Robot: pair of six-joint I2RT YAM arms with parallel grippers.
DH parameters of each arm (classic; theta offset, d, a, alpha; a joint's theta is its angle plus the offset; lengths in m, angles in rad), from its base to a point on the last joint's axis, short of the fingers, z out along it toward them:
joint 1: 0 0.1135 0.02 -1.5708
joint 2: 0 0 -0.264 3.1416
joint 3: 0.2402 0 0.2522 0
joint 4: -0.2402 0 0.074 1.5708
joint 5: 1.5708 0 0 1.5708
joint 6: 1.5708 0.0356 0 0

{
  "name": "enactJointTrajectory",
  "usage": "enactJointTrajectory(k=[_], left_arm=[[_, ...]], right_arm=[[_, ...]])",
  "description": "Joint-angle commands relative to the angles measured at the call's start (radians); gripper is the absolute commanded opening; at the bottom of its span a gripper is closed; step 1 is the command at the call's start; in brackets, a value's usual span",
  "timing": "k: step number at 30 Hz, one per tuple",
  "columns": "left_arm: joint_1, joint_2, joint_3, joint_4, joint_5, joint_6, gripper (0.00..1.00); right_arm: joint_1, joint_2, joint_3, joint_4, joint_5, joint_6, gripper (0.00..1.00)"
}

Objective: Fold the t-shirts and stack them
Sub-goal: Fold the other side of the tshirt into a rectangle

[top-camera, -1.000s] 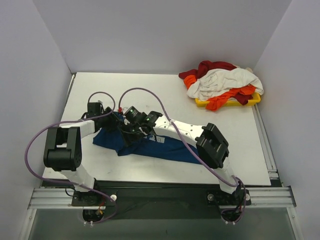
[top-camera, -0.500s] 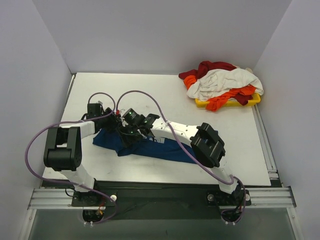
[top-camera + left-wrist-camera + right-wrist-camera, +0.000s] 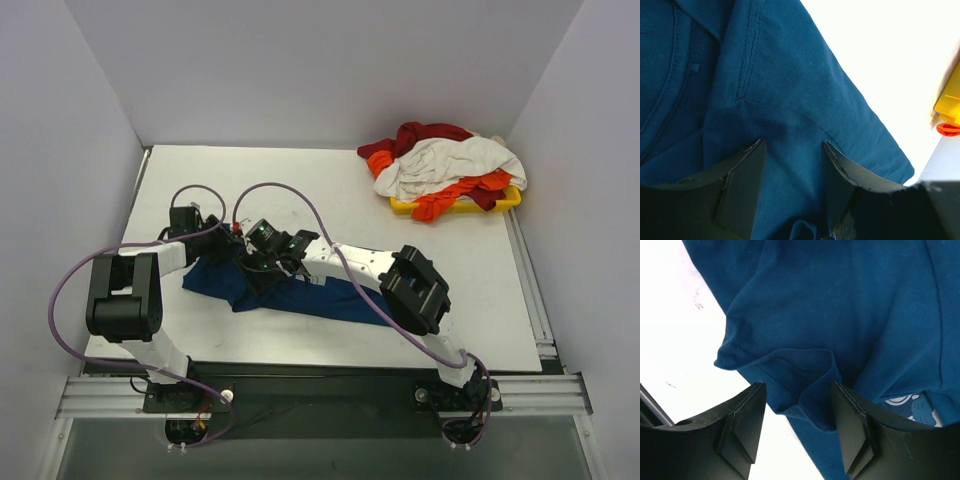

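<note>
From above, the dark blue t-shirt (image 3: pixel 310 297) lies spread in a long rumpled band on the near left part of the white worktop (image 3: pixel 330 190), just in front of the arm bases. Both arms reach over its left end, the left hand (image 3: pixel 218 240) at the shirt's far left corner and the right hand (image 3: pixel 256 264) just beside it, low over the cloth. At the far right corner a heap of t-shirts (image 3: pixel 440 160) in dark red, white and orange lies piled on a yellow tray (image 3: pixel 506 200), well apart from the blue one. In the left wrist view the left hand (image 3: pixel 793 144) has its two black fingers (image 3: pixel 742 180) standing apart over a seamed, hemmed part of the blue cloth, which fills the gap between them; whether the tips press on it cannot be told. The bare worktop and part of a yellow object show at the right edge. In the right wrist view the right hand (image 3: pixel 797 385) is likewise spread, its fingers (image 3: pixel 742 422) on either side of a curled fold at the shirt's hem, not pinching it. A sliver of pale print (image 3: pixel 912 407) shows at the lower right.
</note>
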Motion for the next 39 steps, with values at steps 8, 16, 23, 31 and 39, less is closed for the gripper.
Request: enactJointTrajectory(k=[8, 16, 23, 31, 39], left_arm=[[0.015, 0.001, -0.01, -0.02, -0.023, 0.032, 0.59], [0.021, 0.0, -0.007, -0.023, -0.017, 0.035, 0.59], [0.029, 0.012, -0.004, -0.021, -0.018, 0.035, 0.59], [0.044, 0.027, 0.004, -0.024, -0.017, 0.04, 0.59], [0.057, 0.033, 0.013, -0.026, -0.021, 0.049, 0.59]], right_arm=[[-0.032, 0.061, 0.033, 0.021, -0.022, -0.017, 0.56], [-0.04, 0.081, 0.035, 0.004, -0.073, -0.03, 0.56], [-0.039, 0.029, -0.012, 0.012, -0.18, -0.056, 0.55], [-0.034, -0.048, -0.111, 0.015, -0.266, -0.076, 0.54], [-0.037, -0.132, -0.204, 0.0, -0.279, -0.096, 0.54]])
